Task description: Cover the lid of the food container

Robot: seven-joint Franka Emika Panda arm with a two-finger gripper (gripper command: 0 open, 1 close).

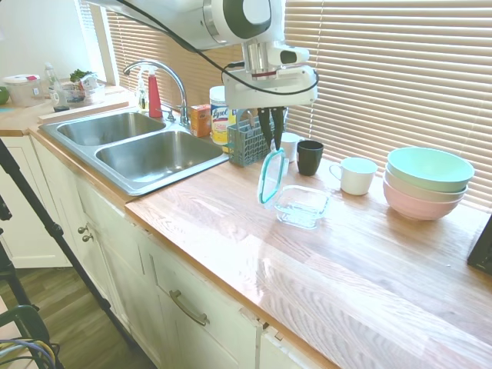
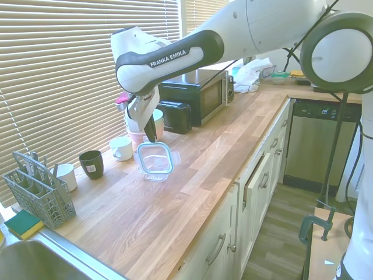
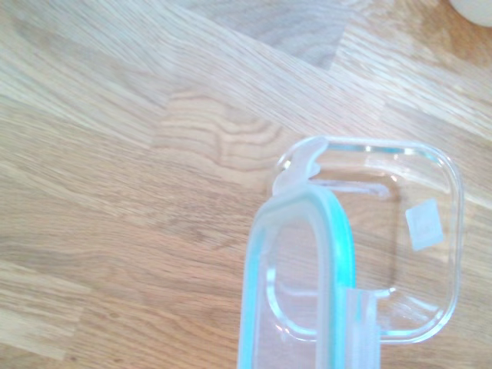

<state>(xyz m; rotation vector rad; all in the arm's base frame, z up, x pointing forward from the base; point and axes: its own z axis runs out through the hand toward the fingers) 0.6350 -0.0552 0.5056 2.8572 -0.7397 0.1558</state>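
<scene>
The clear lid (image 1: 270,177) with a teal rim seal hangs on edge, nearly upright, from my gripper (image 1: 270,146), which is shut on its top edge. Its lower edge sits just above the sink-side rim of the small clear square food container (image 1: 301,206), which rests on the wooden counter. The second exterior view shows the lid (image 2: 155,158) face-on under the gripper (image 2: 150,137), with the container (image 2: 157,174) showing below and behind it. In the wrist view the lid (image 3: 296,277) overlaps one side of the empty container (image 3: 415,231).
Behind the container stand a dark cup (image 1: 310,156), a small white cup (image 1: 290,144) and a white mug (image 1: 357,175). Stacked pastel bowls (image 1: 428,181) sit to the right. A grey utensil caddy (image 1: 247,141) and the sink (image 1: 146,150) lie left. A microwave (image 2: 195,96) stands further along.
</scene>
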